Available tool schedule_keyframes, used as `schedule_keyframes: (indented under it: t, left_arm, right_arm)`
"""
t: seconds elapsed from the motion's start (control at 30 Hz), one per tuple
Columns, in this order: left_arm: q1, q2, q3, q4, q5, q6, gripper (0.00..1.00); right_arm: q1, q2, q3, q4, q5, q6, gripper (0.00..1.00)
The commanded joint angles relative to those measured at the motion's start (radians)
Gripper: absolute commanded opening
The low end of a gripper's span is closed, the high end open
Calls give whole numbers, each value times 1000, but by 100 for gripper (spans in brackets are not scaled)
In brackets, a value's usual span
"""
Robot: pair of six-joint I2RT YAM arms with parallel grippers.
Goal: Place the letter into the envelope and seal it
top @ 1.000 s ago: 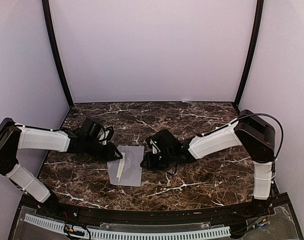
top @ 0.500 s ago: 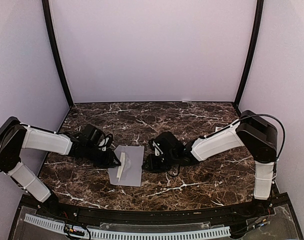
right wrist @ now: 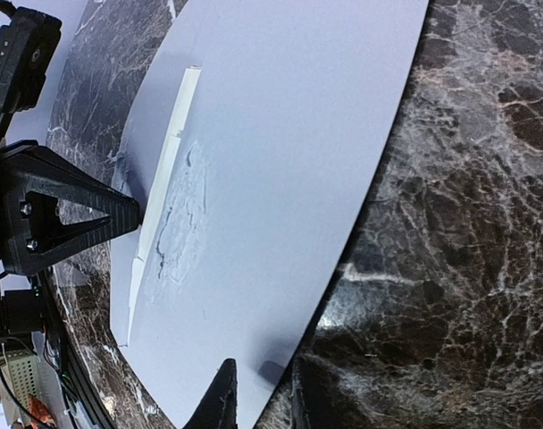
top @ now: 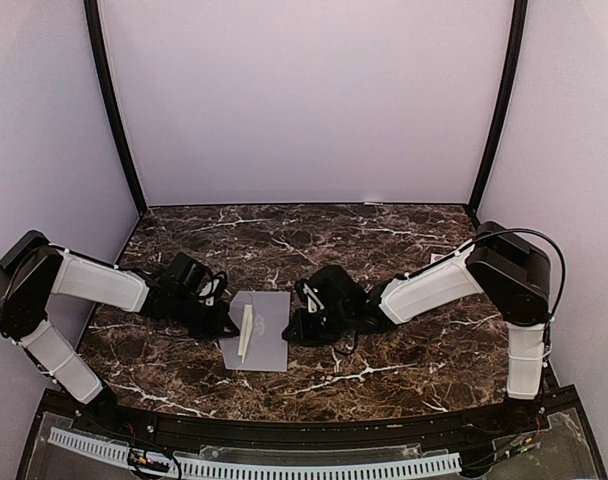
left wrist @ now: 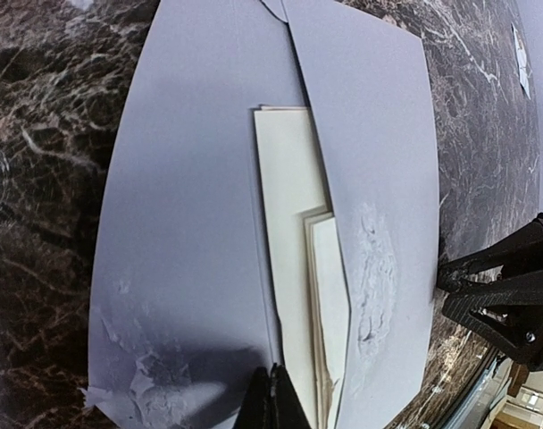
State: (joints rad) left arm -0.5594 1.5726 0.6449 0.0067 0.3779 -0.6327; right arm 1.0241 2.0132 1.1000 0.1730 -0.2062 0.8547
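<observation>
Envelope (top: 256, 330) lies flat on the bench (top: 384, 230) between the arms, with a strip of cream letter (top: 245, 333) showing along its seam, so inserting looks nearly finished and sealing not yet begun. At its left edge the left gripper (top: 227, 325) has its jaws clenched to a point beside the letter; at its right edge the right gripper (top: 292, 328) straddles the paper, and I cannot tell whether it grips. The next move calls for nudging the letter fully under, then pressing the flap down.

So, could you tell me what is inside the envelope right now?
A folded cream letter shows inside the envelope, one long edge tucked under the flap. How far it reaches beneath is hidden.
</observation>
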Motion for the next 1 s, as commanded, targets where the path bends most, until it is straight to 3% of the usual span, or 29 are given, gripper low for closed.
schedule_keyframes:
  t: [0.0,0.4,0.97]
  left_arm:
    - [-4,4,-40,13,-6,-7,0]
    - [-4,0,-48,71,34,-27,11]
    - [-4,13,-58,116,72,-50,2]
  right_arm:
    - [12,34,8,-3,-2,5,19]
    - [13,47,12,-5,-4,6,17]
    - [14,47,14,-14,-1,3,16]
